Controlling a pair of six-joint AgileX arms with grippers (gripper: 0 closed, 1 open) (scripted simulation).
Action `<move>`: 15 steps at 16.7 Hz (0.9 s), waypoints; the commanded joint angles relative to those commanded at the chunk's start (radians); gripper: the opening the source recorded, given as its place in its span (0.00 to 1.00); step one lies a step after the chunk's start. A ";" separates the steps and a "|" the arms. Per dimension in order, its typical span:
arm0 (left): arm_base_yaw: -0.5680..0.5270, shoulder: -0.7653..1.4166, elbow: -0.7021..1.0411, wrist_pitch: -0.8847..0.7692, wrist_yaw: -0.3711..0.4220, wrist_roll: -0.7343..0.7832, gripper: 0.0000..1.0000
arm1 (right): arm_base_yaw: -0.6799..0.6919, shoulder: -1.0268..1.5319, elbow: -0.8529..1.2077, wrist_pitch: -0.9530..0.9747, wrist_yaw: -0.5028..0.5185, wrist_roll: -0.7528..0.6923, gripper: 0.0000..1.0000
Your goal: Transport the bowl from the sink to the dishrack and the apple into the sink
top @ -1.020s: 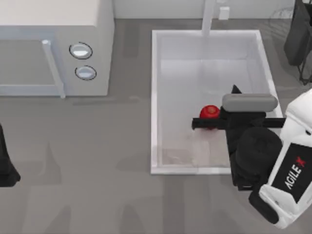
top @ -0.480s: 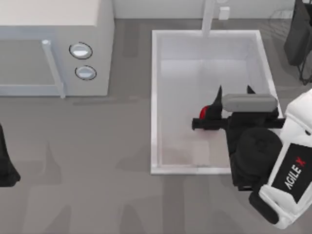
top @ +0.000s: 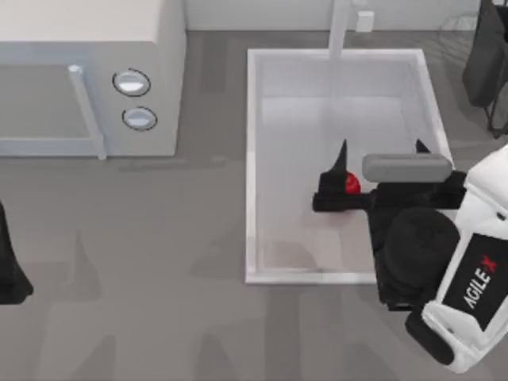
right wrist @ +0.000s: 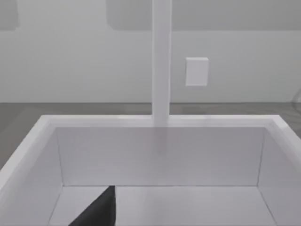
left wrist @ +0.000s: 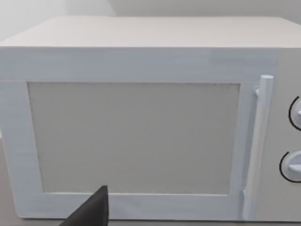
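My right tool (top: pixel 379 156) hangs over the sink (top: pixel 252 159), fingers spread wide; the apple (top: pixel 352 184) lies on the basin floor beneath, so it's let go

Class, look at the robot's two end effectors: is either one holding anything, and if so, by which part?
Nothing is held. The right end effector is open over the sink, with the apple lying below it. The left end effector sits parked at the table's left edge.

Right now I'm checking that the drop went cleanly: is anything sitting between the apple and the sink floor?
Nothing visible. The apple lies inside the sink, partly hidden under the right gripper, whose fingers are spread. The left arm is parked at the table's left edge.
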 joint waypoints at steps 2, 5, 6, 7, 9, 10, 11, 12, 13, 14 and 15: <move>0.000 0.000 0.000 0.000 0.000 0.000 1.00 | 0.000 0.000 0.001 0.000 0.000 0.000 1.00; 0.000 0.000 0.000 0.000 0.000 0.000 1.00 | -0.022 -0.030 -0.012 -0.029 -0.014 0.002 1.00; 0.000 0.000 0.000 0.000 0.000 0.000 1.00 | -0.044 -0.060 -0.026 -0.058 -0.028 0.003 1.00; 0.000 0.000 0.000 0.000 0.000 0.000 1.00 | -0.071 -0.100 -0.043 -0.097 -0.046 0.005 1.00; 0.000 0.000 0.000 0.000 0.000 0.000 1.00 | -0.140 -0.210 -0.089 -0.204 -0.090 0.008 1.00; 0.000 0.000 0.000 0.000 0.000 0.000 1.00 | -0.179 -0.280 -0.118 -0.269 -0.117 0.008 1.00; 0.000 0.000 0.000 0.000 0.000 0.000 1.00 | -0.220 -0.360 -0.149 -0.342 -0.146 0.009 1.00; 0.000 0.000 0.000 0.000 0.000 0.000 1.00 | -0.263 -0.451 -0.184 -0.421 -0.177 0.008 1.00; 0.000 0.000 0.000 0.000 0.000 0.000 1.00 | -0.305 -0.550 -0.220 -0.504 -0.210 0.006 1.00; 0.000 0.000 0.000 0.000 0.000 0.000 1.00 | -0.348 -0.659 -0.259 -0.592 -0.244 0.004 1.00; 0.000 0.000 0.000 0.000 0.000 0.000 1.00 | -0.388 -0.774 -0.298 -0.681 -0.279 0.001 1.00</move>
